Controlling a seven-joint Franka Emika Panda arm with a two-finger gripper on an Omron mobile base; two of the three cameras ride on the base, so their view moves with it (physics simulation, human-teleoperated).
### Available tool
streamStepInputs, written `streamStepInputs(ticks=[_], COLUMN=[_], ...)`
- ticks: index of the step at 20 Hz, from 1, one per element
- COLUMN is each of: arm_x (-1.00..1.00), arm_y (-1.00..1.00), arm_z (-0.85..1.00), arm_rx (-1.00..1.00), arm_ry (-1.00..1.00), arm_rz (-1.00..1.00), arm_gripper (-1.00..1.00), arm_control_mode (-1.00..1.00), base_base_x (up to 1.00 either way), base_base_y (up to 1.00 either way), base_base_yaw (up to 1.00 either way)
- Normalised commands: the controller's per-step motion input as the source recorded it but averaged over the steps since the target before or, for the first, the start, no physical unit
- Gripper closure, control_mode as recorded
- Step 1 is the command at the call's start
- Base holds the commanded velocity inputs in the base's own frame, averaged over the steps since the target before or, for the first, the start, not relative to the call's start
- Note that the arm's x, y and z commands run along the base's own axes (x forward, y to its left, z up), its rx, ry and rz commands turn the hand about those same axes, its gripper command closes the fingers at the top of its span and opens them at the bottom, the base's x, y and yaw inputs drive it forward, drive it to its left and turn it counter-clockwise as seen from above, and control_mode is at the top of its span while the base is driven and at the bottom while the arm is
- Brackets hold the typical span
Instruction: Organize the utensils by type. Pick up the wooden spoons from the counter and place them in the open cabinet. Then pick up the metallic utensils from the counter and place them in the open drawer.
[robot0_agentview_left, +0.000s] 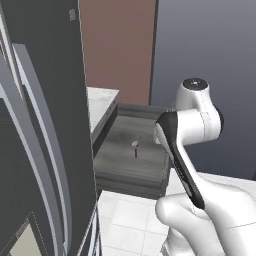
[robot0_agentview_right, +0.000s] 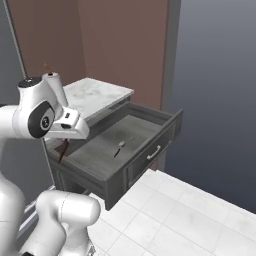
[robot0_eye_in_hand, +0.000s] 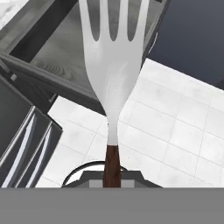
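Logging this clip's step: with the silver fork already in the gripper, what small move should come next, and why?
Probably carry the silver fork with the dark reddish-brown handle further over the open dark grey wood-grain drawer, then lower it. The gripper is shut on the handle, the tines reach the drawer's edge, and white floor tiles lie below.

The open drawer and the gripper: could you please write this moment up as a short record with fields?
gripper: shut on the fork, held by its dark handle
fork position: head over the near edge of the open drawer, tines pointing away from the hand
drawer contents: one metallic utensil lying on the grey floor
counter: white marble, behind the drawer
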Motion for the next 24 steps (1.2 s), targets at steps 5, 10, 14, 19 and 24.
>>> streamStepInputs(ticks=[5, 10, 14, 19, 24], arm_x=[0.63, 0.65, 0.63, 0.62, 0.66], arm_y=[0.09, 0.01, 0.0, -0.12, -0.08], arm_z=[-0.17, -0.17, -0.28, -0.31, -0.35], arm_rx=[0.0, 0.0, 0.0, 0.03, 0.08], arm_ry=[0.0, 0.0, 0.0, 0.06, 0.17], arm_rz=[-0.09, -0.07, -0.01, 0.0, 0.0], arm_gripper=[1.0, 1.0, 1.0, 1.0, 1.0], arm_control_mode=[-1.0, -1.0, -1.0, -1.0, -1.0], base_base_x=[0.0, 0.0, 0.0, 0.0, 0.0], base_base_y=[0.0, 0.0, 0.0, 0.0, 0.0], base_base_yaw=[0.0, 0.0, 0.0, 0.0, 0.0])
